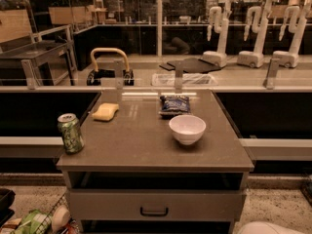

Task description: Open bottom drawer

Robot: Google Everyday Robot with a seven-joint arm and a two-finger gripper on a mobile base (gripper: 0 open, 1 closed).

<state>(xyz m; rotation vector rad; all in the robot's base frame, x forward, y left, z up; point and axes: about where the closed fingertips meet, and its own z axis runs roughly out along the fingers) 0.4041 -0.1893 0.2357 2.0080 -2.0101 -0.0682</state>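
Note:
A grey cabinet (pixel 146 155) stands in the middle of the camera view. Under its top is a dark open slot, and below that a drawer front (pixel 112 206) with a dark handle (pixel 154 211). Whether this is the bottom drawer I cannot tell, because the cabinet is cut off by the frame's lower edge. My gripper is out of view. Only a white rounded piece of my arm (pixel 265 227) pokes in at the bottom right corner, right of the drawer front and apart from the handle.
On the cabinet top sit a green can (pixel 70 133), a yellow sponge (pixel 106 112), a blue chip bag (pixel 174 105) and a white bowl (pixel 187 128). A wire basket (pixel 44 222) of items is on the floor at the lower left. Railings and parked robot arms stand behind.

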